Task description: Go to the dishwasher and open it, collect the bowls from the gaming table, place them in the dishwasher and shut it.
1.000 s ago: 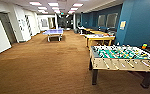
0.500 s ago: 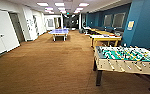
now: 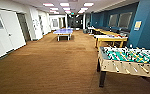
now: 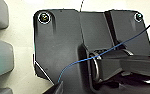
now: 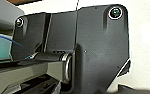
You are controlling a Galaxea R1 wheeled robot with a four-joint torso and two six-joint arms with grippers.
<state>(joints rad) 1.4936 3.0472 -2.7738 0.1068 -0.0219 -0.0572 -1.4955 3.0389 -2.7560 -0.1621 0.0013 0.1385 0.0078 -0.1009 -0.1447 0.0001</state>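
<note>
Ahead, we face a carpeted hall: the gaming table lies forward and right, its long axis running away from us, beyond the foosball table. Whether either gripper is spread, we cannot tell.

Long hall, brown carpet throughout. Left side: white wall with a white door and, just beyond it, a darker doorway. Right side: blue wall carrying two grey panels and a small yellow sign. Ceiling: rows of square lights, lit. Near right: foosball table, green field, pale wooden sides, dark legs. Behind it: yellow tables lined along the blue wall. Mid-hall: blue ping-pong table. Far end: dark, details unclear.
</note>
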